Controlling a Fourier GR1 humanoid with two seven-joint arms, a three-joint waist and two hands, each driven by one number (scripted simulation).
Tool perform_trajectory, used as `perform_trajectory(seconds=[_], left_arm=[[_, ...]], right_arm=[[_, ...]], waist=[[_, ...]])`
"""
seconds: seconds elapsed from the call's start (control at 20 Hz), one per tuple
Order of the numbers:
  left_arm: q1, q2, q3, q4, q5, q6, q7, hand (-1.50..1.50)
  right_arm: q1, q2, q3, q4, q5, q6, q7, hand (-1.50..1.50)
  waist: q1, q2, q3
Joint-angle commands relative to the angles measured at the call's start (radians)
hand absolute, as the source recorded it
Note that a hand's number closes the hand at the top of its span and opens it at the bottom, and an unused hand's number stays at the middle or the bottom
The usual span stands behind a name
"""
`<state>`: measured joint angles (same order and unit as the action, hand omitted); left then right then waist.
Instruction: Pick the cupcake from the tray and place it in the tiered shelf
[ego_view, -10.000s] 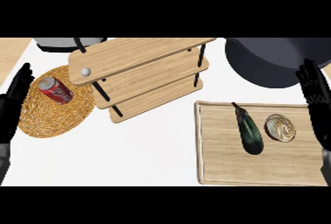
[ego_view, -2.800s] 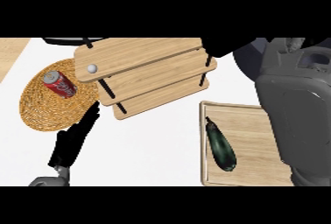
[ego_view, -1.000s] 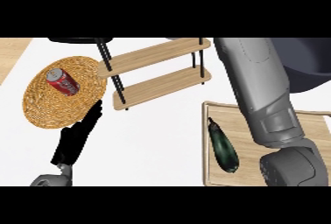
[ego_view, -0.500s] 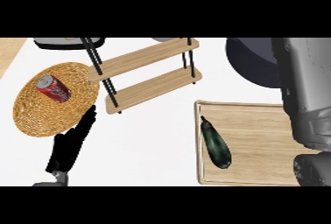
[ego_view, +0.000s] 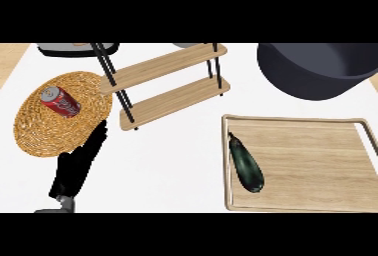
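On the rectangular wooden tray (ego_view: 310, 165) we see only a dark green eggplant (ego_view: 246, 162). Our black left hand (ego_view: 77, 167) lies flat, fingers straight, beside the round woven mat (ego_view: 44, 127).

Bare counter (ego_view: 177, 165) separates shelf (ego_view: 166, 85) and tray (ego_view: 310, 150) (eggplant (ego_view: 246, 162) aboard).

A single head view looks steeply down on the white counter (ego_view: 170, 165) from above its near edge. The wooden tray (ego_view: 310, 165) fills the lower right, the tiered shelf (ego_view: 166, 85) leans away at upper centre, and the woven mat (ego_view: 44, 130) lies at left. A dark pot (ego_view: 317, 70) is cut off at the top. The left hand (ego_view: 77, 167) enters from below.
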<state>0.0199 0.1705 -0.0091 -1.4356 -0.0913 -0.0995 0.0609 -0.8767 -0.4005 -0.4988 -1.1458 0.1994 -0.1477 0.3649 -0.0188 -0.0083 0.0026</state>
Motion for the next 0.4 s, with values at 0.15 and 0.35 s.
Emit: perform_trajectory(seconds=[0.15, 0.35], left_arm=[[0.033, -0.004, -0.017, -0.039, -0.011, -0.016, 0.022, 0.00], [-0.025, -0.019, -0.009, 0.015, -0.017, -0.013, 0.012, 0.00]], right_arm=[[0.126, -0.125, -0.028, -0.145, -0.132, 0.177, 0.026, -1.50], [0.180, -0.176, -0.027, -0.137, -0.157, 0.220, 0.050, -1.50]], waist=[[0.018, 0.006, -0.003], [0.019, 0.007, -0.003]])
